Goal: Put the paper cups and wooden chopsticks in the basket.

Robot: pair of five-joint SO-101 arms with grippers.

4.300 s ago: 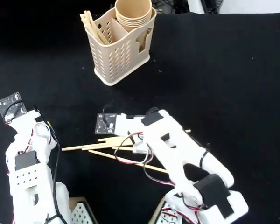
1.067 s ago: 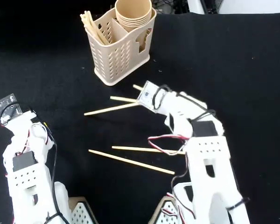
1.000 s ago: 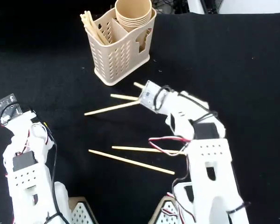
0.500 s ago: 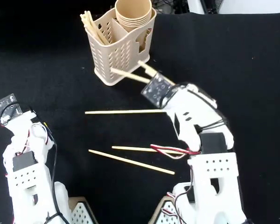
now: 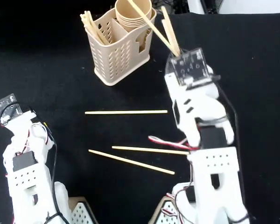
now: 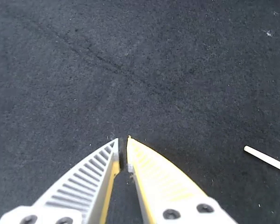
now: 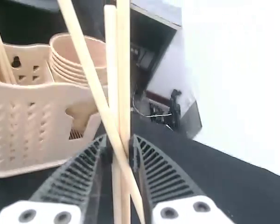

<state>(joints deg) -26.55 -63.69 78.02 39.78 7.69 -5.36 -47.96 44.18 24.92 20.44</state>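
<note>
A beige slotted basket (image 5: 116, 53) stands at the table's far side, with a stack of paper cups (image 5: 133, 14) in one compartment and several wooden chopsticks (image 5: 91, 25) in the other. My right gripper (image 5: 177, 57) is raised just right of the basket, shut on a small bundle of chopsticks (image 5: 164, 29) that points up over the cups. Its wrist view shows the fingers (image 7: 95, 161) clamped on the sticks (image 7: 119, 70), with the basket (image 7: 32, 121) and cups (image 7: 74, 56) behind. Three chopsticks (image 5: 126, 112) lie on the cloth. My left gripper (image 6: 122, 140) is shut and empty over the cloth.
The black cloth (image 5: 252, 70) covers the table. The two other loose chopsticks (image 5: 149, 150) (image 5: 130, 162) lie between the arms' bases. The left arm (image 5: 23, 158) stands at the near left. One chopstick's tip (image 6: 266, 159) lies near the left gripper.
The right arm took chopsticks off the table's middle, carried them toward the basket and tilted them upright beside it; one stick dropped and stays on the cloth. The left arm kept almost still.
</note>
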